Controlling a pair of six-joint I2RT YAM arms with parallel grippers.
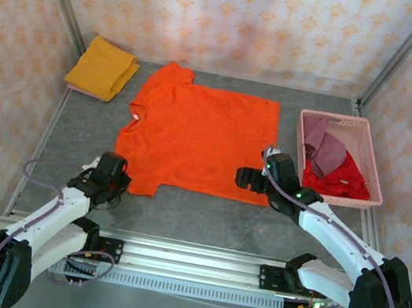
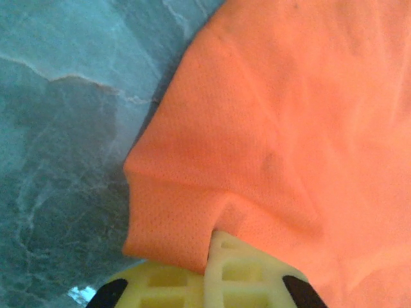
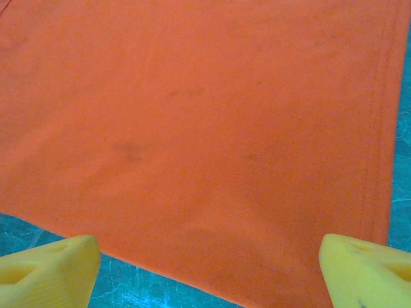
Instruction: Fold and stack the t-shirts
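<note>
The orange t-shirt (image 1: pixel 197 136) lies spread flat on the bench (image 1: pixel 203 217), its near sleeve edge pinched in the closed left gripper (image 1: pixel 115 183), with bare bench to that gripper's left and behind it. The right gripper (image 1: pixel 253 180) stands wide open and empty over the shirt's near hem corner, the side edge running between its fingers (image 3: pixel 51 263). A folded yellow t-shirt (image 1: pixel 103 68) lies well beyond the left gripper, and the pink basket (image 1: pixel 340 119) holding a red t-shirt (image 1: pixel 337 181) and a mauve t-shirt (image 1: pixel 327 147) stands right of the right gripper, a strip of bare bench between.
</note>
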